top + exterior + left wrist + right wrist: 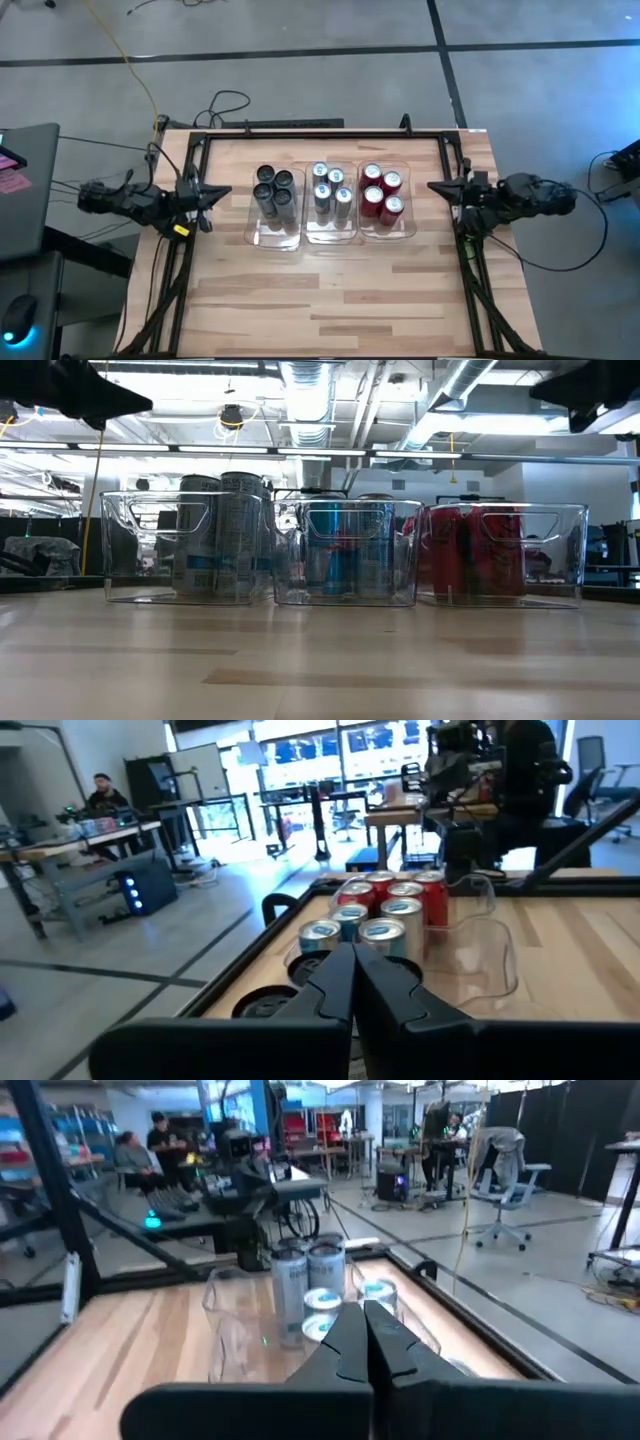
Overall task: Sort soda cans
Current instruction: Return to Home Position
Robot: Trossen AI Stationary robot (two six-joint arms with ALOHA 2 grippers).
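**Cans sorted by colour, both arms at the sides**

Three clear plastic rectangular bins [330, 236] stand side by side at the centre of the light wooden tabletop [330, 295]. The left bin holds four dark grey soda cans [273, 188], the middle four silver-blue soda cans [331, 184], the right four red soda cans [382, 189]. The left gripper [226, 192] hangs at the left edge and the right gripper [432, 186] at the right edge, both pinched closed and empty.
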